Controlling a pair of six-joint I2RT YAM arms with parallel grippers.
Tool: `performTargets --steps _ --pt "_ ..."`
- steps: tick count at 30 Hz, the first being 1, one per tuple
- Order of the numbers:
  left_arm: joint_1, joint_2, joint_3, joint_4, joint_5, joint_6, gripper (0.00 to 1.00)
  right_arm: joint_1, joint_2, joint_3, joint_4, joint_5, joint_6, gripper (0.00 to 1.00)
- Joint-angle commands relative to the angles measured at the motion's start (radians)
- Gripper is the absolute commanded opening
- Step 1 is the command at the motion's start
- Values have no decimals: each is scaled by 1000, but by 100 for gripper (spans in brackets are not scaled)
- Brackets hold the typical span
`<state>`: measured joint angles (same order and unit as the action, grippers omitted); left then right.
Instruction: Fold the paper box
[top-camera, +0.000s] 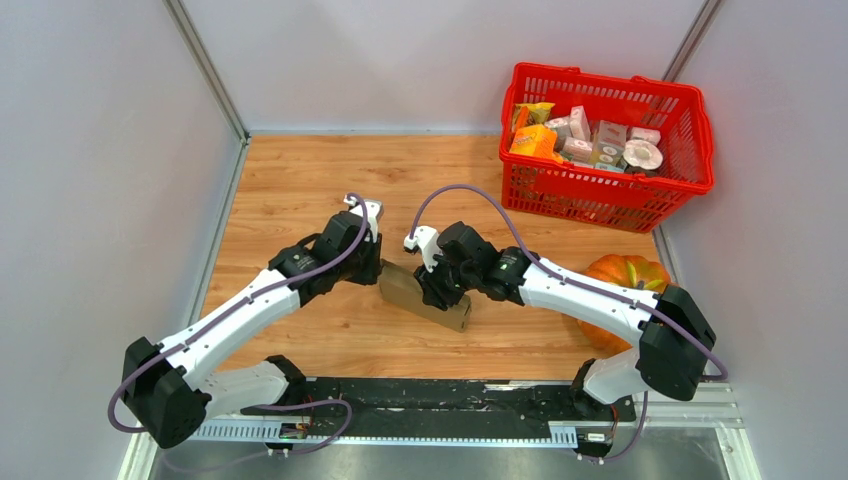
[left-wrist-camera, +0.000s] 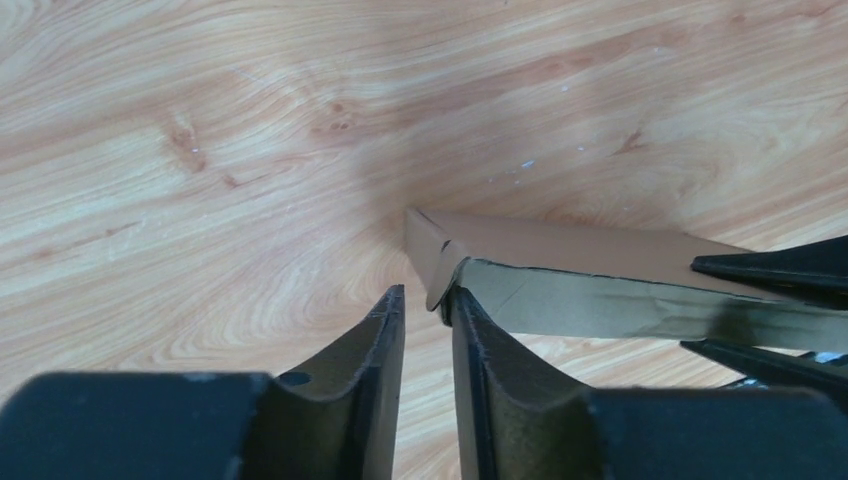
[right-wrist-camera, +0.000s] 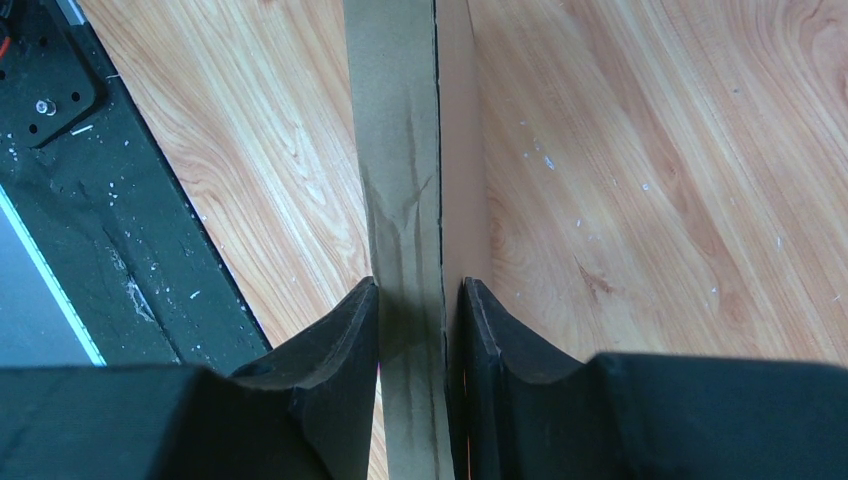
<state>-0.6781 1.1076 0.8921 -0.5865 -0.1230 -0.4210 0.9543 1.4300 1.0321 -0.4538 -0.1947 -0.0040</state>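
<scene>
Brown paper box (top-camera: 403, 286): flat and rectangular, near the middle of the wooden table (top-camera: 300, 180), between the two grippers.
Long axis: in the overhead view it runs slantwise, from far left to near right. One narrow end points at the left gripper (left-wrist-camera: 425, 300).
Right gripper (right-wrist-camera: 418, 290): closed across the box's thin side, both fingers against its faces; creases mark the darker face.
Left gripper: jaws a narrow slit apart with nothing between them. The box's corner flap sits at one fingertip; contact cannot be confirmed.
Surface: pale wood grain with small white specks.
Room: grey walls on three sides. A red basket (top-camera: 690, 150) of small packages stands at the far right, an orange pumpkin (top-camera: 625, 272) beside the right arm, and a black rail (top-camera: 430, 400) along the near edge.
Obscured: the right gripper covers the box's middle from overhead, and the arm hides part of the pumpkin. Whether the box rests on the table or is lifted cannot be told.
</scene>
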Motion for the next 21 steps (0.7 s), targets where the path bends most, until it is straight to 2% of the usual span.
performTargets --steps 1,7,11,16,21 --pt "9 -18 54 -98 -29 47 35 6 24 -12 -63 -55 22 24" --pt "23 -5 120 -90 3 99 40 4 17 -14 -63 -63 16 24" --pt "58 21 128 -67 94 116 37 6 18 -9 -68 -64 15 24" --pt "63 51 143 -72 155 148 34 6 10 -12 -68 -69 15 24" --pt "63 75 153 -70 198 163 28 4 15 -10 -65 -74 16 24"
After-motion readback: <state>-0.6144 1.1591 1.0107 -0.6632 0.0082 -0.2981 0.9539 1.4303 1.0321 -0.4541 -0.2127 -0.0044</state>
